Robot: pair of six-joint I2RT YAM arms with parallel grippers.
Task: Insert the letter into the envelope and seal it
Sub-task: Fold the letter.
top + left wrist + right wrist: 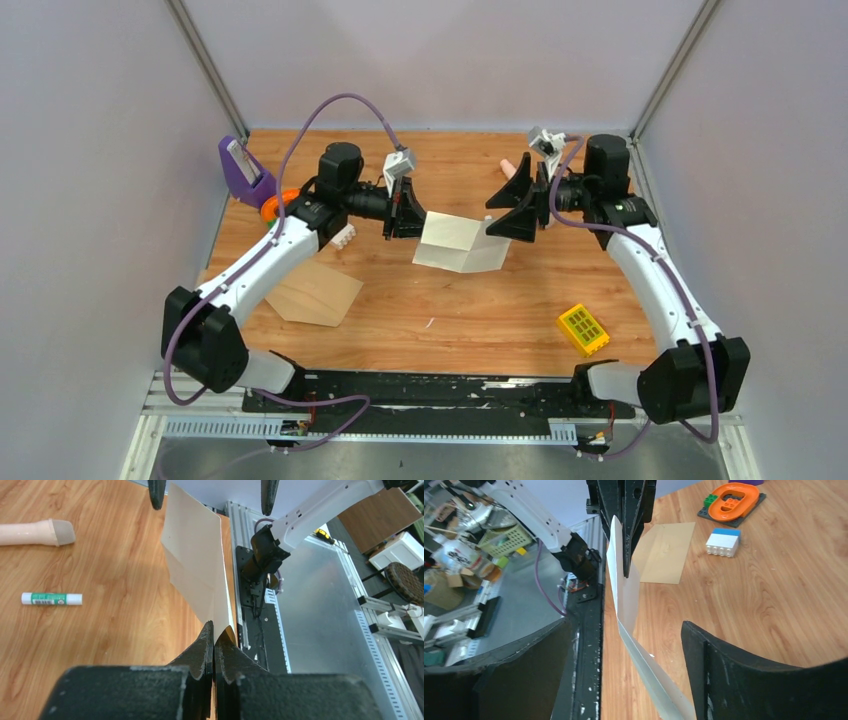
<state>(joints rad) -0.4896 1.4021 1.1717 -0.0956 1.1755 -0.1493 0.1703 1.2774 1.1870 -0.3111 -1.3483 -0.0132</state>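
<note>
Paper held in mid-air between two robot arms: the left gripper (215, 632) has its fingers pinched tight together on one edge of the letter (195, 565), a pale creased sheet that stands on edge and reaches away from them. The right gripper (626, 626) has its fingers wide apart, one on each side of the sheet's far edge, neither touching it as far as I can tell. The envelope (315, 293), tan, lies flat on the table (480, 310), below and to the outer side of the left fingers, well apart from the sheet. To do this step well, I judge the right fingers should close squarely on that edge, close to a crease where the paper is stiffer, before the left fingers let go, or the sheet may flop. Counted: one letter, one envelope, two grippers, one glue stick (51, 598), one yellow block (583, 330), one white brick (723, 542)
</note>
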